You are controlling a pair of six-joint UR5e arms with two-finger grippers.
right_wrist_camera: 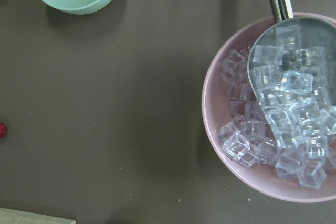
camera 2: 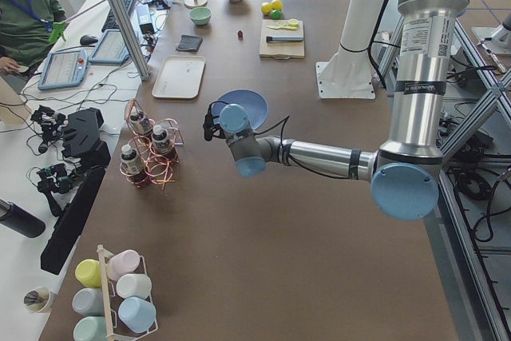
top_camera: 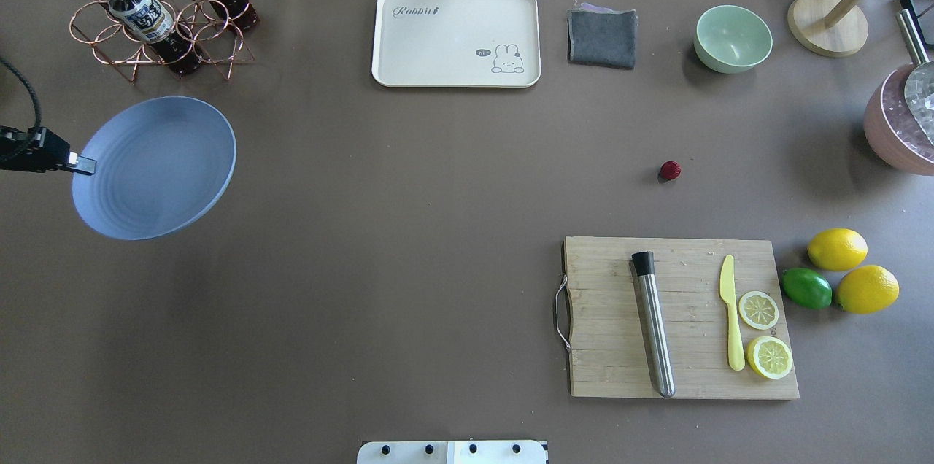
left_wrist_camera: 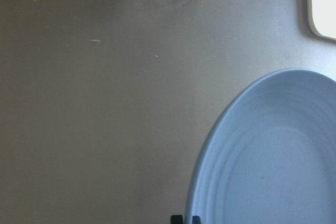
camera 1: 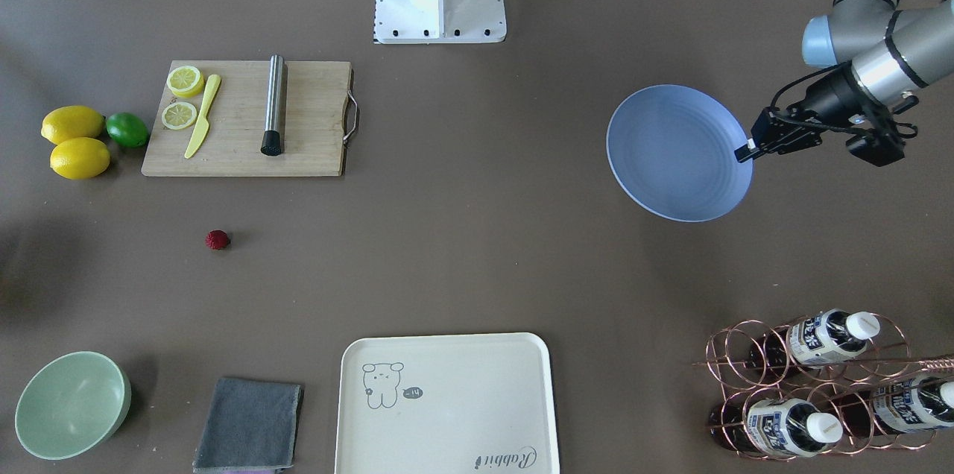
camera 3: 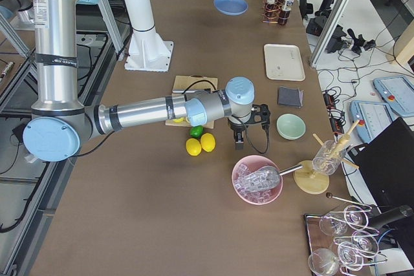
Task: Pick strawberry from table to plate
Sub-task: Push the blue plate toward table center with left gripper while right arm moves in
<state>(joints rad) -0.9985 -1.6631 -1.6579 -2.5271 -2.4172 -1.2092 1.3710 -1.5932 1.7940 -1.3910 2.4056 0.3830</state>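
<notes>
The strawberry (camera 1: 218, 239), small and dark red, lies alone on the brown table (camera 1: 477, 250), in front of the cutting board; it also shows as the strawberry (top_camera: 670, 171) and at the left edge of the right wrist view as the strawberry (right_wrist_camera: 1, 129). The blue-grey plate (top_camera: 157, 166) is far off on the other side, tilted, with nothing in it. My left gripper (camera 1: 745, 152) is shut on the plate's rim (left_wrist_camera: 210, 182). My right gripper (camera 3: 240, 139) hangs over the table near the lemons, seen only from the side; I cannot tell its state.
A wooden cutting board (top_camera: 678, 318) carries a steel muddler, a yellow knife and lemon slices; two lemons (top_camera: 838, 249) and a lime sit beside it. A cream tray (top_camera: 456, 37), grey cloth (top_camera: 602, 37), green bowl (top_camera: 732, 39), pink ice bowl (right_wrist_camera: 220, 129) and bottle rack (top_camera: 157, 12) line the far side.
</notes>
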